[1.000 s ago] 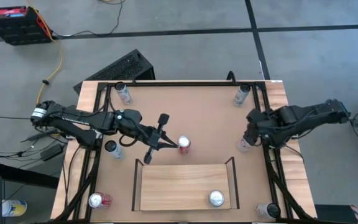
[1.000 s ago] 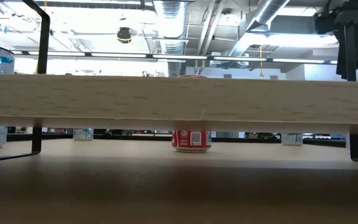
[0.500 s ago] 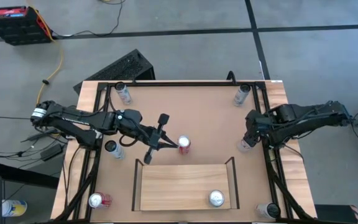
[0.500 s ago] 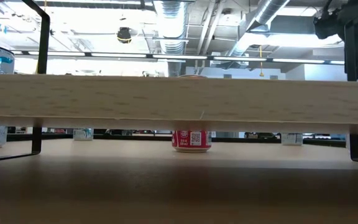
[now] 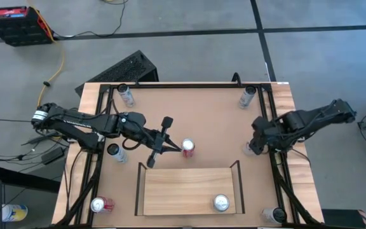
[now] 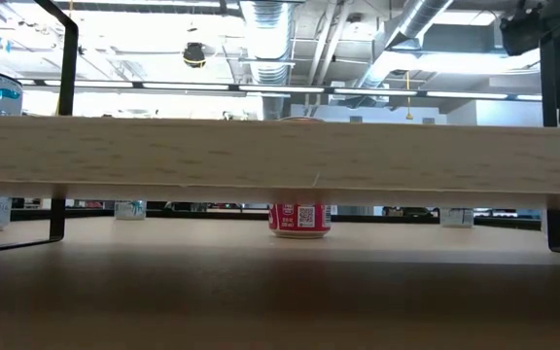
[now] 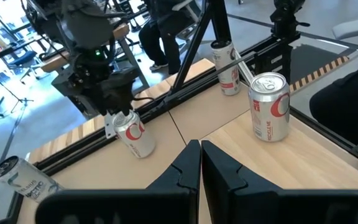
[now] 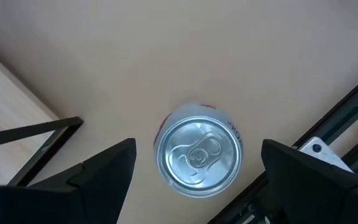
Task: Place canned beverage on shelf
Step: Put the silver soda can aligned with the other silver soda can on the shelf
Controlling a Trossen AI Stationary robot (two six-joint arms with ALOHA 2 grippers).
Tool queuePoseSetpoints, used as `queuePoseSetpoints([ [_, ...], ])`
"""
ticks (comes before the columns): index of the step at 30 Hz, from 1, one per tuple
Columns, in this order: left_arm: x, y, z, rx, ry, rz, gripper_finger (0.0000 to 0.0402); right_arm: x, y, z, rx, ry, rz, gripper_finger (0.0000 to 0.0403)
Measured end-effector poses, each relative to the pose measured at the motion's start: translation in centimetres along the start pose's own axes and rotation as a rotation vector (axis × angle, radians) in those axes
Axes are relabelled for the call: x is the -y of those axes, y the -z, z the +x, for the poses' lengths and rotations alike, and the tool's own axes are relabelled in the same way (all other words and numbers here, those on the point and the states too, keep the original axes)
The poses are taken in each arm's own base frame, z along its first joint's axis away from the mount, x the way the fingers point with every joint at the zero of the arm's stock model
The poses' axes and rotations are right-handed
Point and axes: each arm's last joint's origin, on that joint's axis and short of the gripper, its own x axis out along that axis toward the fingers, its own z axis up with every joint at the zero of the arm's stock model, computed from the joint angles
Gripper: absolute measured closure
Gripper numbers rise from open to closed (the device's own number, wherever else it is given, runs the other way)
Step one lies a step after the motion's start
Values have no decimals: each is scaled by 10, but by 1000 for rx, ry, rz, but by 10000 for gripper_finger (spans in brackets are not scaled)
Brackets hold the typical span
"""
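The shelf, a pale wood board with black end rails, stands at the table's near middle and bears one silver can. A red can stands upright on the brown tabletop just beyond the shelf. It also shows under the board in the low view. My left gripper is shut. My right gripper is open above a silver can by the table's right rail. One finger stands on each side of the can, clear of it. My left gripper's shut fingertips appear next to the red can's left side in the high view, coming from the table's left. I cannot tell whether they touch it. The can stands upright on the tabletop.
Other cans stand at the far left, far right, left, near left and near right. A black frame runs around the brown tabletop. The shelf's board fills the middle of the low view.
My right arm has shifted a little while its gripper stays above the silver can by the right rail. My left gripper and the cans have kept still.
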Motion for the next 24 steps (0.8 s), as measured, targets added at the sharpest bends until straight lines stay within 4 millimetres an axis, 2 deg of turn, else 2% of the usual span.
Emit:
queuePoseSetpoints([
  [8, 0, 0, 0, 2, 1, -1, 401, -8, 6, 7, -25, 117, -55, 30],
  [24, 0, 0, 0, 2, 1, -5, 401, -14, 5, 12, -43, 150, -82, 30],
])
